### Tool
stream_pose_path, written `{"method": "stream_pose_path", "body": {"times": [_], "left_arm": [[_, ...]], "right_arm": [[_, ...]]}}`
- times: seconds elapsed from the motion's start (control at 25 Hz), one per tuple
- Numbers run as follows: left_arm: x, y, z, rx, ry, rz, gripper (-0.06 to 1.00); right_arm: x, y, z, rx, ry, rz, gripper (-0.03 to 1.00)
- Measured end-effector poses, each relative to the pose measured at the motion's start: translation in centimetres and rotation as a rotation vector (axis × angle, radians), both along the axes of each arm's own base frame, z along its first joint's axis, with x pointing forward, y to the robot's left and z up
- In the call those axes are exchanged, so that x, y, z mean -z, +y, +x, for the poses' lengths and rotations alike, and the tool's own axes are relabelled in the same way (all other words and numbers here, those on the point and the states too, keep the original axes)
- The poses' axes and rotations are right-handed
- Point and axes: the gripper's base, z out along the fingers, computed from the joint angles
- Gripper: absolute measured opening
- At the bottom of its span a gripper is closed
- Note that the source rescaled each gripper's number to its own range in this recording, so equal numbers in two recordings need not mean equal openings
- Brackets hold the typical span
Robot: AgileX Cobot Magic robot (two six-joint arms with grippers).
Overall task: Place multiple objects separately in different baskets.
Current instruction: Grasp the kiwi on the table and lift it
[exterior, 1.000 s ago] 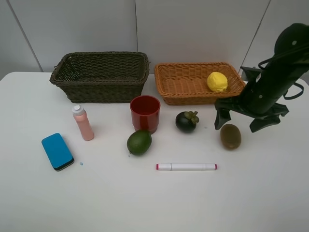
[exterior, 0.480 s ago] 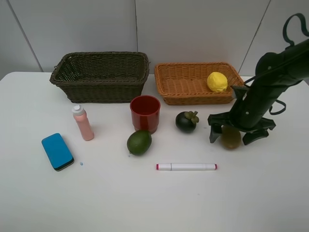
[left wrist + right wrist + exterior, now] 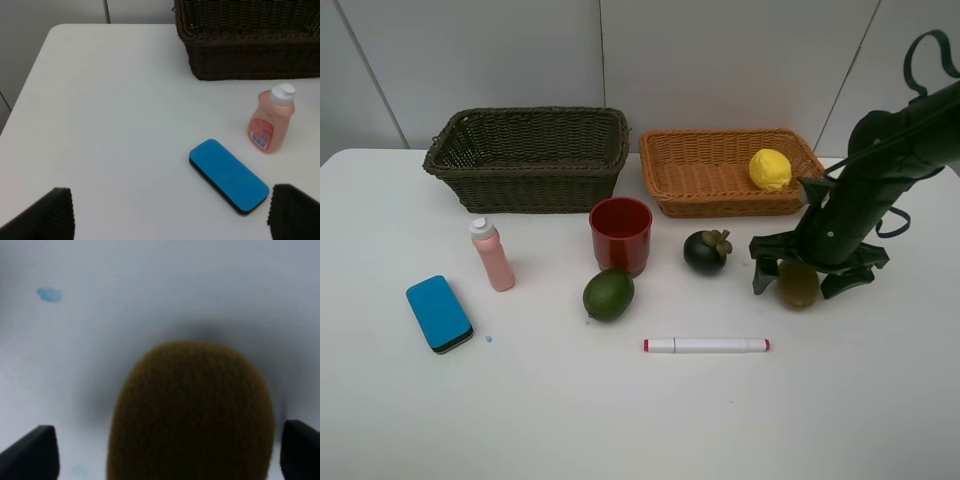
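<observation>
The brown kiwi [image 3: 798, 286] lies on the table between the fingers of my open right gripper [image 3: 801, 281]. It fills the right wrist view [image 3: 192, 415], with a fingertip [image 3: 32, 450] on either side and not touching. The yellow lemon [image 3: 770, 168] lies in the light orange basket [image 3: 720, 205]. The dark basket [image 3: 530, 185] holds nothing that I can see. The red cup [image 3: 621, 233], mangosteen [image 3: 706, 251], green fruit [image 3: 608, 294], pink bottle [image 3: 492, 255], blue eraser [image 3: 439, 313] and white marker [image 3: 706, 345] are on the table. My left gripper [image 3: 175, 220] is open, high and back from the eraser [image 3: 228, 176].
The left wrist view also shows the bottle [image 3: 270, 125], the dark basket's wall [image 3: 250, 55] and the table's left edge [image 3: 30, 90]. A grey panelled wall stands behind the baskets. The left arm is out of the exterior view.
My right gripper came down and to the left from beside the orange basket until its open fingers stand on both sides of the kiwi. In the last half second it hardly moved.
</observation>
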Motion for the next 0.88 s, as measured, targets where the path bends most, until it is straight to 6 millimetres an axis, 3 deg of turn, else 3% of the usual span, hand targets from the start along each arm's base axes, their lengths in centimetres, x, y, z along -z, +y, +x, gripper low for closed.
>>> {"method": "stream_pose_path", "body": {"times": [0.04,0.12,0.88], "left_arm": [[0.00,0.00,0.00,0.000,0.000,0.000,1.00],[0.00,0.00,0.00,0.000,0.000,0.000,1.00],[0.00,0.00,0.00,0.000,0.000,0.000,1.00]], "right_arm": [[0.00,0.00,0.00,0.000,0.000,0.000,0.87],[0.00,-0.01,0.00,-0.001,0.000,-0.001,0.55],[-0.06,0.00,0.01,0.001,0.005,-0.001,0.52]]}}
